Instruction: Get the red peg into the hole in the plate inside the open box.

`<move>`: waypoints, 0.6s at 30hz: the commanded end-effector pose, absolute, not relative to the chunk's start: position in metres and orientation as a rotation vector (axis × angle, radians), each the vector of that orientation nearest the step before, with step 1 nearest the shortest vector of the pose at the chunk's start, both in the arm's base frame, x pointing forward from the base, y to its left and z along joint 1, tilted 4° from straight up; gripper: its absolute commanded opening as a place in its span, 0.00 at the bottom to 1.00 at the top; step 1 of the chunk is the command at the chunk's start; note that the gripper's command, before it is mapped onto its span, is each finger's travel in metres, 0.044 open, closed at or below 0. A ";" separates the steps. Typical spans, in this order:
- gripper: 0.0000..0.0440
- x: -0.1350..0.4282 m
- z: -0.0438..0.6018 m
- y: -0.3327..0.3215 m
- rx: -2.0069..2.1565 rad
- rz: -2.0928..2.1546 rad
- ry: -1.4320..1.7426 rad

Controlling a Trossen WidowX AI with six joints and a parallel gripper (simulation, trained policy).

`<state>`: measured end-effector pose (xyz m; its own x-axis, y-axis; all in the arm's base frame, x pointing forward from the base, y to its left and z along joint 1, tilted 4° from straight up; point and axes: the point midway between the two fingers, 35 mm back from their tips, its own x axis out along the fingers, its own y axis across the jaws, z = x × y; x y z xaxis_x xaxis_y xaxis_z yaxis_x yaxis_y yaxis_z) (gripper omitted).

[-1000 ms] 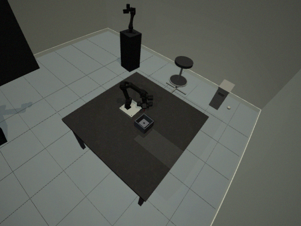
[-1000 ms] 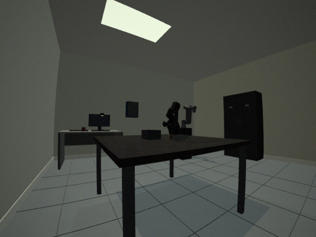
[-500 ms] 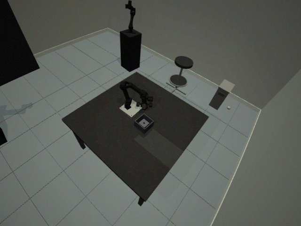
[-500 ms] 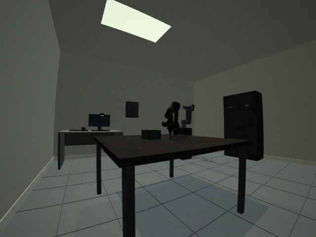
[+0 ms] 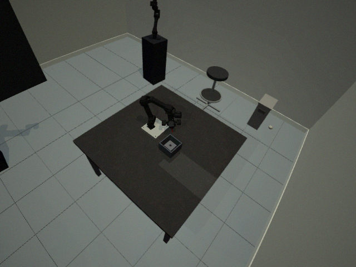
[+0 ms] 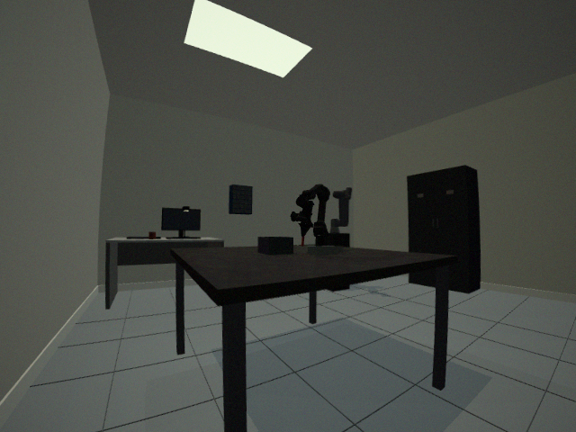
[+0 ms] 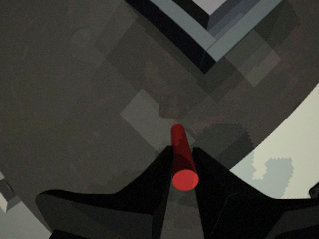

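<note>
Wrist view: gripper (image 5: 172, 128) (image 6: 303, 231) (image 7: 182, 152) clamped on peg (image 5: 172, 130) (image 6: 302, 240) (image 7: 184, 161); peg outside box (image 5: 175, 149) (image 6: 275, 245) (image 7: 215, 47), near it; top view has box (open, hole visible in its bottom plate (image 5: 168, 143)) on table (image 5: 126, 161) (image 6: 325, 269) (image 7: 60, 110); arm (image 5: 156, 100) (image 6: 320, 204) stands on white base plate (image 5: 155, 134), left of peg there.

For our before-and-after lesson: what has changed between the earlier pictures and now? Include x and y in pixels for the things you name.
The gripper (image 5: 172, 128) (image 6: 303, 235) (image 7: 182, 152) has risen, lifting the red peg (image 5: 172, 130) (image 6: 302, 240) (image 7: 182, 151) in its fingers. The box (image 5: 170, 151) (image 6: 275, 245) (image 7: 186, 42) has stayed put, the peg still outside it.
</note>
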<state>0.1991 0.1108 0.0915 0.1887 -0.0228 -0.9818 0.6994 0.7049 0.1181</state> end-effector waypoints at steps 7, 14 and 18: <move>0.00 0.228 0.122 0.093 0.652 -0.565 1.210; 0.00 0.251 0.140 0.072 0.673 -0.605 1.169; 0.00 0.261 0.144 0.057 0.690 -0.638 1.158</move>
<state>0.2569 0.0634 0.1436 0.2846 -0.0839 -0.9550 0.7481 0.6424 0.1665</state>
